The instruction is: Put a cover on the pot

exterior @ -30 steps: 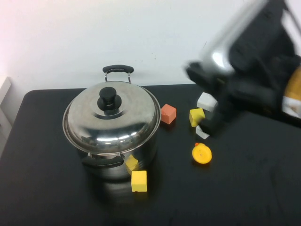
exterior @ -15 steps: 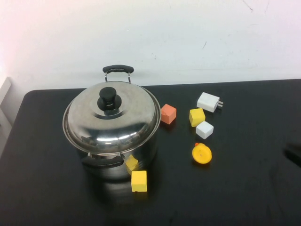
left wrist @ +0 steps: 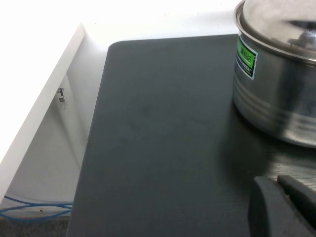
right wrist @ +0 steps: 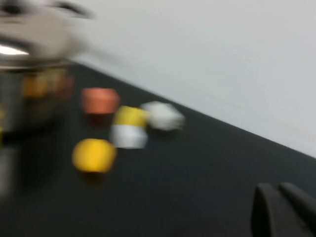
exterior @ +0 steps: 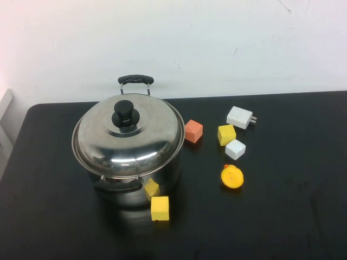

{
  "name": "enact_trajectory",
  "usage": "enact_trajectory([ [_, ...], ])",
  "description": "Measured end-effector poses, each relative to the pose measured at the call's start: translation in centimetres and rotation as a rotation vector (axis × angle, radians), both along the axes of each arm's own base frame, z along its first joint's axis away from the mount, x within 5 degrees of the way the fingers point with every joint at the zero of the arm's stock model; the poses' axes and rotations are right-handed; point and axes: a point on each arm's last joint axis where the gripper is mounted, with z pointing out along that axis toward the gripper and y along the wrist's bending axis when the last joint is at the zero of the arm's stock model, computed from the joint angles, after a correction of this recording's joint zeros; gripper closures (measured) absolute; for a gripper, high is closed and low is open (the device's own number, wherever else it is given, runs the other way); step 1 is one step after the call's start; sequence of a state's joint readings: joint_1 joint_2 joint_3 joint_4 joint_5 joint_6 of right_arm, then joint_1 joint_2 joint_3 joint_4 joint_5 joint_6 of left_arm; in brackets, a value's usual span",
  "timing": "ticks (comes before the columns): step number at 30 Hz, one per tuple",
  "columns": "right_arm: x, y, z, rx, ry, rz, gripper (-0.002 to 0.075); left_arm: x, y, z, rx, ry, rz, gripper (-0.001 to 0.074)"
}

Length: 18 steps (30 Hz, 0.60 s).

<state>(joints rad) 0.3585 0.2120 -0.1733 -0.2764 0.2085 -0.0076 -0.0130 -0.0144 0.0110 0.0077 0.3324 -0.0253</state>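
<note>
The large steel pot [exterior: 138,174] stands on the left half of the black table [exterior: 282,216]. The domed steel lid [exterior: 142,142] with its black knob [exterior: 124,114] sits on the pot. Neither arm shows in the high view. In the left wrist view my left gripper [left wrist: 279,185] is shut and empty, well above the table a short way from the pot's wall [left wrist: 276,98]. In the right wrist view my right gripper [right wrist: 279,193] is shut and empty, far from the pot [right wrist: 19,89], with the small blocks in between.
A yellow cube [exterior: 160,208] lies in front of the pot. To its right lie an orange cube [exterior: 193,131], a yellow cube [exterior: 226,134], a white cube [exterior: 235,149], a white plug adapter [exterior: 239,117] and a round yellow toy [exterior: 232,176]. The table's left edge [left wrist: 96,133] drops off.
My right arm, which hung over the table's right side a second ago, has pulled back out of the high view. The lid stays on the pot.
</note>
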Motion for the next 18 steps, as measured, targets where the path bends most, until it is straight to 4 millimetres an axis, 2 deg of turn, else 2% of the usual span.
enact_trajectory([
  [5, -0.9, -1.9, -0.9, 0.062, -0.040, -0.281, 0.0726, 0.0, 0.0, 0.0, 0.000, 0.000, 0.000, 0.0737],
  [8, -1.2, -2.4, -1.7, 0.072, -0.054, -0.367, 0.0726, 0.0, 0.0, 0.0, 0.000, 0.000, 0.000, 0.0736],
  [14, -1.4, -2.2, -5.0, 0.114, 0.003, -0.369, 0.0726, 0.0, 0.0, 0.0, 0.000, 0.000, 0.000, 0.0736],
  [18, -1.4, -2.1, -5.7, 0.137, 0.032, -0.349, 0.0726, 0.0, 0.0, 0.0, 0.000, 0.000, 0.000, 0.0736],
])
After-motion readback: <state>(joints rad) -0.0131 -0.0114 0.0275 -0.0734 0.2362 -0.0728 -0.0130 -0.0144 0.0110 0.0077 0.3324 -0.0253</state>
